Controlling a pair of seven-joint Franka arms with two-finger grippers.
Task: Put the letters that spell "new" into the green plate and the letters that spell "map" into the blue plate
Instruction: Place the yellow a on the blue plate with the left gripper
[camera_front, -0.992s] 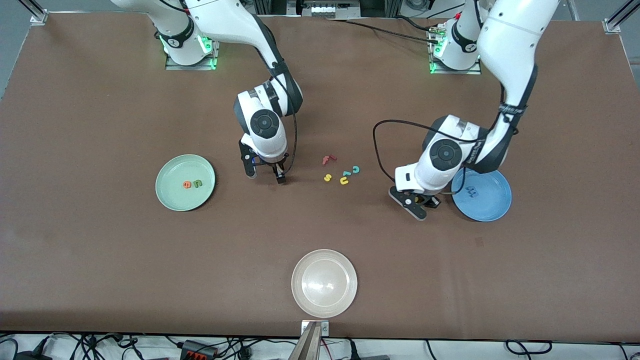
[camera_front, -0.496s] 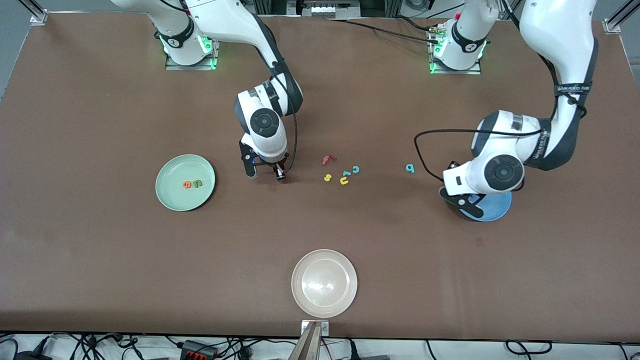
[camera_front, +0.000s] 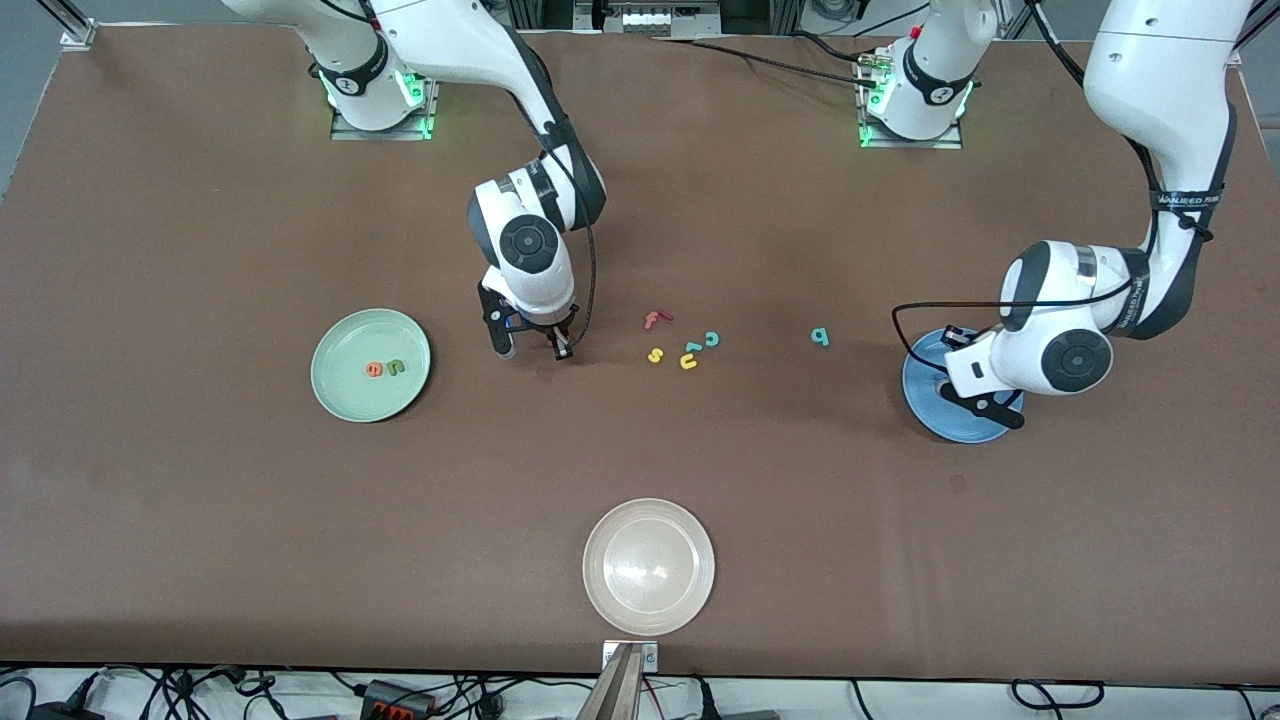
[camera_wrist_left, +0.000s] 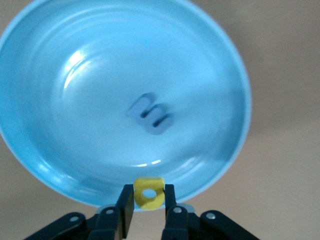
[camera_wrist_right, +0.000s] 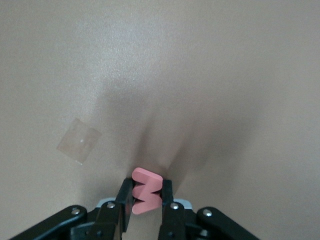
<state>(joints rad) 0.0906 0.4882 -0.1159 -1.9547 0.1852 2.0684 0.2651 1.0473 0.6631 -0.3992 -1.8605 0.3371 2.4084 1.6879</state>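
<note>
My left gripper hangs over the rim of the blue plate, shut on the yellow a. The blue m lies in that plate. The teal p lies on the table, beside the blue plate toward the table's middle. My right gripper is down at the table between the green plate and the loose letters, shut on the pinkish-red w. The orange e and olive n lie in the green plate.
A cluster of loose letters lies mid-table: red f, yellow s, yellow u, teal c. A beige-white plate sits near the table's front edge. A small clear tape patch is on the cloth.
My left arm swung from beside the teal p to over the blue plate, carrying the yellow a and uncovering the p. My right gripper stayed in place and closed on the w.
</note>
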